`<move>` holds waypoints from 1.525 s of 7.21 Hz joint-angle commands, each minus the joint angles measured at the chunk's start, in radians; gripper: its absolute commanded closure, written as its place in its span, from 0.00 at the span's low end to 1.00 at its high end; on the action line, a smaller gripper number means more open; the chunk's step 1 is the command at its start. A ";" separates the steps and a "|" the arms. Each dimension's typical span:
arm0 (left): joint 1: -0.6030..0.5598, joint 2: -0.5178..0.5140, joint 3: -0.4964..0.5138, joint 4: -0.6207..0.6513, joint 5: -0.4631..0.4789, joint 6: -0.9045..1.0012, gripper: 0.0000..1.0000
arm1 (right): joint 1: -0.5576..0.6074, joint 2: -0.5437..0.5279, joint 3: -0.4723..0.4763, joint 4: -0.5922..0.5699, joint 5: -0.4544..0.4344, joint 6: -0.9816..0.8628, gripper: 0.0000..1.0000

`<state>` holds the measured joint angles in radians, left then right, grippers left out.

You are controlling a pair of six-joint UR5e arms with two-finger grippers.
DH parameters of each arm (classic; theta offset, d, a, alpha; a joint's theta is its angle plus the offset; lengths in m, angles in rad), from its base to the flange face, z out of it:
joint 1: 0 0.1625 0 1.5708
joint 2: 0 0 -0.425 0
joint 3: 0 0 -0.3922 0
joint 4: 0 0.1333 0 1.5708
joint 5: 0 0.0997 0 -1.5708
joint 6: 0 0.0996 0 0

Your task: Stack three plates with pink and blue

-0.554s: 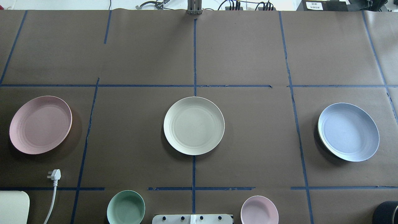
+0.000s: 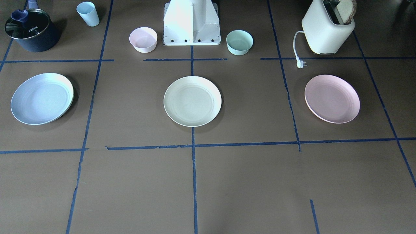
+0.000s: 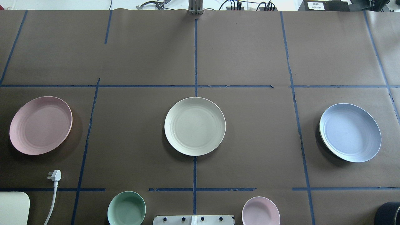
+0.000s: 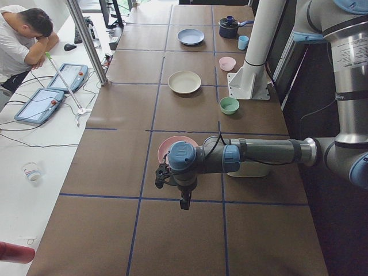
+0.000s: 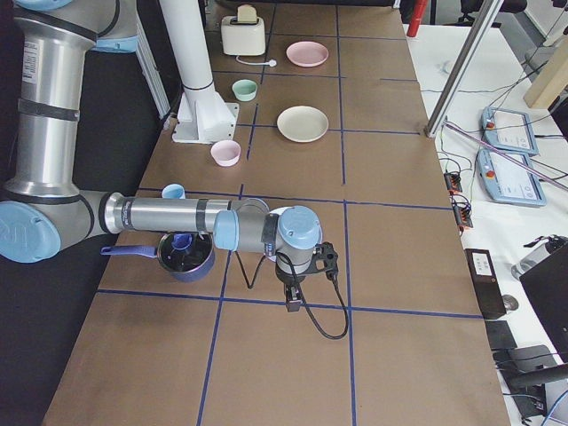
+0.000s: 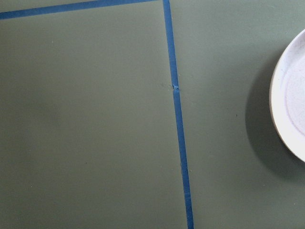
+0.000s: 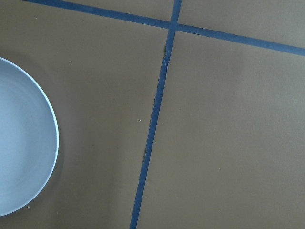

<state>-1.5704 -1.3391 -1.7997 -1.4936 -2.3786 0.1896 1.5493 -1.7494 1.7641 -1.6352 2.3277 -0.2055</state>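
Observation:
Three plates lie apart in a row on the brown table. The pink plate is at the left, the cream-white plate in the middle, the blue plate at the right. In the front-facing view pink is right and blue left. My left gripper hangs above the table just outside the pink plate; its rim shows in the left wrist view. My right gripper hangs near the blue plate. I cannot tell whether either is open or shut.
Near the robot base stand a small pink bowl and a mint bowl. A toaster with its plug, a light blue cup and a dark pot stand along that edge.

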 commanded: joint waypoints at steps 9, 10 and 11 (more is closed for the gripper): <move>0.473 -0.069 0.227 -0.870 0.168 -0.932 0.00 | 0.000 0.005 0.002 0.000 0.001 0.000 0.00; 0.530 -0.093 0.259 -0.887 0.188 -1.000 0.00 | 0.000 0.005 0.000 0.000 0.001 0.000 0.00; 0.565 -0.113 0.287 -0.890 0.188 -1.015 0.00 | 0.000 0.005 0.000 0.000 0.001 -0.002 0.00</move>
<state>-1.0660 -1.4263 -1.5500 -2.3612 -2.2074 -0.7679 1.5493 -1.7441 1.7648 -1.6352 2.3286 -0.2059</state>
